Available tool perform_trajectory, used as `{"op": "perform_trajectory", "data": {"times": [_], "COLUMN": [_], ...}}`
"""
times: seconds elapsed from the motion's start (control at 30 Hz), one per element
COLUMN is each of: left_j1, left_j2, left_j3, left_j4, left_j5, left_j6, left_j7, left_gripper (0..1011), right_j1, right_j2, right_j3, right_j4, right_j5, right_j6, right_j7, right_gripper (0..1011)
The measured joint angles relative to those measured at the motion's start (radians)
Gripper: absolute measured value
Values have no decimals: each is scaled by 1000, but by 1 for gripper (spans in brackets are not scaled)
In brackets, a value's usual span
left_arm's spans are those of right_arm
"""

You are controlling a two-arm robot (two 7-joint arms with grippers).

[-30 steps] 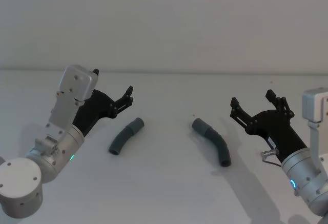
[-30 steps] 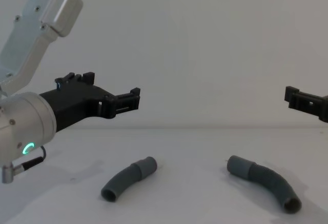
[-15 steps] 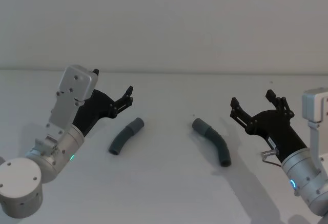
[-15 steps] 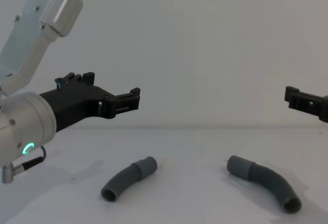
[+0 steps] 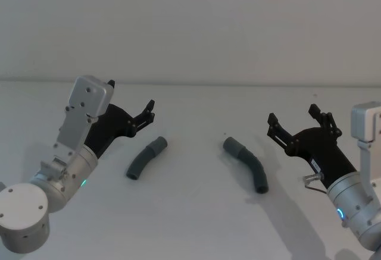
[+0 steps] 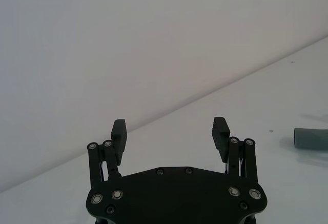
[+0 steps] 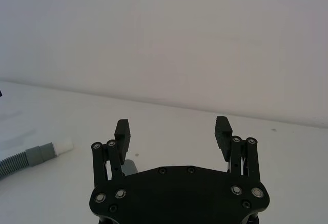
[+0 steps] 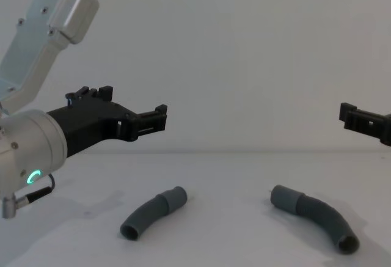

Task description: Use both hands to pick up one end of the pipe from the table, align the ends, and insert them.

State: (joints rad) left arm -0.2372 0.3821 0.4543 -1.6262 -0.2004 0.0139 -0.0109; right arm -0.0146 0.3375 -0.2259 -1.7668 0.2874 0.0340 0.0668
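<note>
Nothing of the task is done yet, as far as I can judge. The pipe lies in two pieces on the surface (image 5: 190,224), well apart, and neither is held. The left pincer (image 6: 169,127) hangs above the surface near the left piece (image 5: 144,157), to its left and a little farther back, jaws spread wide with nothing between them. The right pincer (image 7: 172,126) hangs above the surface to the right of the right piece (image 5: 247,163), also wide open and empty. Everything is left to do: each pincer has to come down on its piece and lift it, then the ends must be turned to face each other and one pushed into the other. Both pieces are short, curved, dark-grey hoses, each with a smooth grey cuff at the end nearer the middle of the surface. The left cuff (image 5: 158,146) and the right cuff (image 5: 232,147) point roughly toward each other across a bare gap, but they are not in line. In the right wrist view the left piece looks ribbed, and its cuff ends in a narrower white tip (image 7: 64,145), which I take for the plug. The right piece's outer end shows an open mouth (image 8: 347,244) in the chest view; I cannot tell whether its cuff is hollow.
</note>
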Motion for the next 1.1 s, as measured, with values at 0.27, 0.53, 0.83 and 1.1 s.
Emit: {"op": "perform_trajectory", "data": {"times": [0.27, 0.53, 0.83, 1.1], "left_j1": [0, 0, 0, 0], "left_j2": [0, 0, 0, 0], "left_j3": [0, 0, 0, 0], "left_j4": [0, 0, 0, 0], "left_j5": [0, 0, 0, 0], "left_j6": [0, 0, 0, 0], "left_j7": [0, 0, 0, 0], "left_gripper": [1001, 1001, 1001, 1001], "right_j1": [0, 0, 0, 0], "right_j2": [0, 0, 0, 0], "right_j3": [0, 0, 0, 0], "right_j4": [0, 0, 0, 0], "right_j5": [0, 0, 0, 0], "right_j6": [0, 0, 0, 0], "right_j7": [0, 0, 0, 0], "right_gripper": [1000, 1000, 1000, 1000]}}
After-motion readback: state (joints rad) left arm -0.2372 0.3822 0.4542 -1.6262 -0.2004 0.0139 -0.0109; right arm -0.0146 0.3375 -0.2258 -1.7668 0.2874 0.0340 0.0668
